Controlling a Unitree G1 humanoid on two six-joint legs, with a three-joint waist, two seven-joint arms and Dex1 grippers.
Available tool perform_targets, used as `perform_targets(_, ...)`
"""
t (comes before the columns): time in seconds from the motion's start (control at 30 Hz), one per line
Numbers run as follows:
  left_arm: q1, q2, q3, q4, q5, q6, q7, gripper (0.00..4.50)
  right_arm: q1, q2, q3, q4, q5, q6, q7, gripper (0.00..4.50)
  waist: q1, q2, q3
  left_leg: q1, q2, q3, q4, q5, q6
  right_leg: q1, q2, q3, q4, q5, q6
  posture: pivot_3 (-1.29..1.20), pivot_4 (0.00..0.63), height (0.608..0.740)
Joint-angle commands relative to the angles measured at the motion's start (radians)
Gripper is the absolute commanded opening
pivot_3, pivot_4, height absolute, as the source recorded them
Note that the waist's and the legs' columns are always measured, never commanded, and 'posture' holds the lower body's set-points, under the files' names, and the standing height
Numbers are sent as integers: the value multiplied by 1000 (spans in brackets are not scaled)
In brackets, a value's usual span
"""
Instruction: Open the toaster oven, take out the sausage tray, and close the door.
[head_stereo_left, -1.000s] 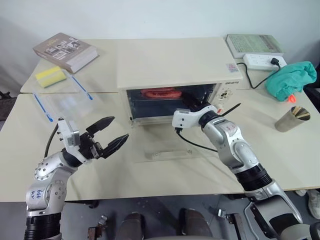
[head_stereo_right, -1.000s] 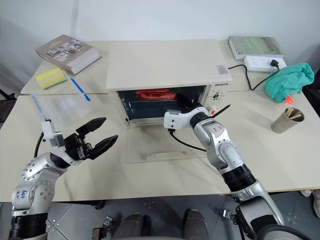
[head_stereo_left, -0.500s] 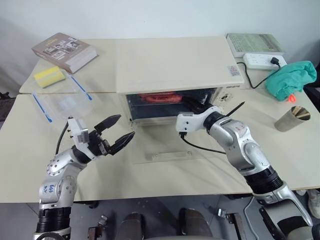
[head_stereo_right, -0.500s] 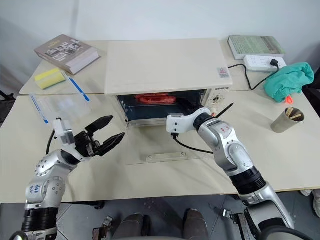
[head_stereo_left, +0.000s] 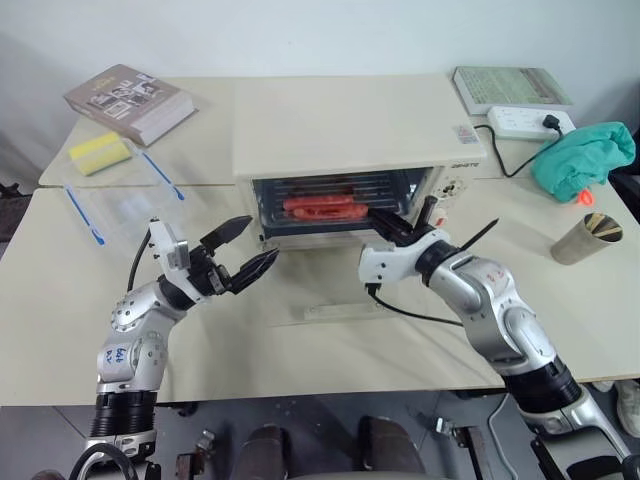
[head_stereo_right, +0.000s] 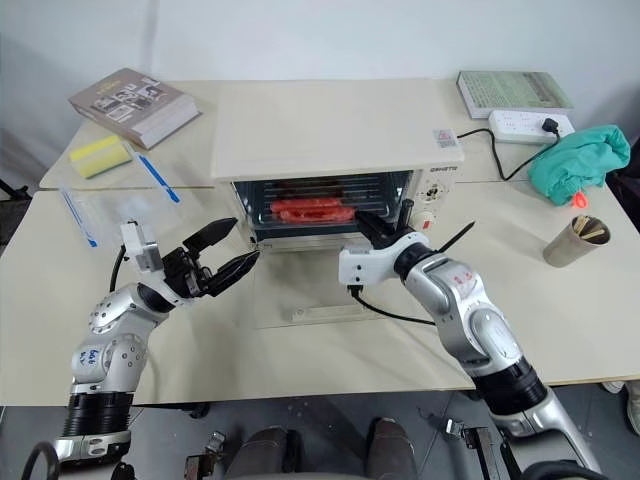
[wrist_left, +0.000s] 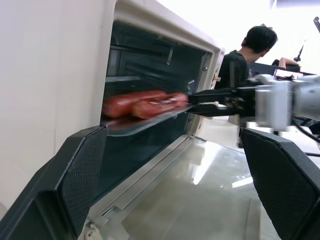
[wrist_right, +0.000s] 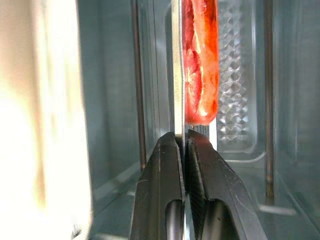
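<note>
Cream table (head_stereo_left: 330, 370), door (head_stereo_left: 330, 295) lying flat open. Right gripper (head_stereo_left: 383, 222) pinched on sausage tray (head_stereo_left: 325, 210) front edge, tray half inside toaster oven (head_stereo_left: 350, 130). Left gripper (head_stereo_left: 248, 250) spread wide, empty, beside the tray's left.

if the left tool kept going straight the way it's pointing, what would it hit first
Probably the sausage tray at the toaster oven's open mouth. The left tool, open, aims at the tray's near edge, which the right tool grips. Depth is unclear; the oven's front frame might come first.
</note>
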Motion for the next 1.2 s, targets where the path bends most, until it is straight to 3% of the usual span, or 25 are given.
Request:
perform_targets(0.03,-25,12,34,-7,-32,5,-3,4500,53,-12,-35,-109,24,-5,21,40,1,0,0,0,0,0,0,0,0,0,0,0,0,0,0,0,150,740)
perform_targets(0.67,14,83,61,-19,-79,129,-56,4500,335,-82,-193,-353,49,-47,65,40,35,0,0,0,0,0,1,0,0,1,0,0,-1,0,0,0,150,740)
perform_targets(0.97,61,113,69,-62,-149,276,-65,4500,409,-115,-258,-375,77,-125,46,40,49,0,0,0,0,0,1,0,0,1,0,0,-1,0,0,0,150,740)
perform_targets(1.2,4,81,49,-55,-122,215,-71,4500,392,-101,-255,-349,69,-131,39,40,50,0,0,0,0,0,2,0,0,1,0,0,-2,0,0,0,150,740)
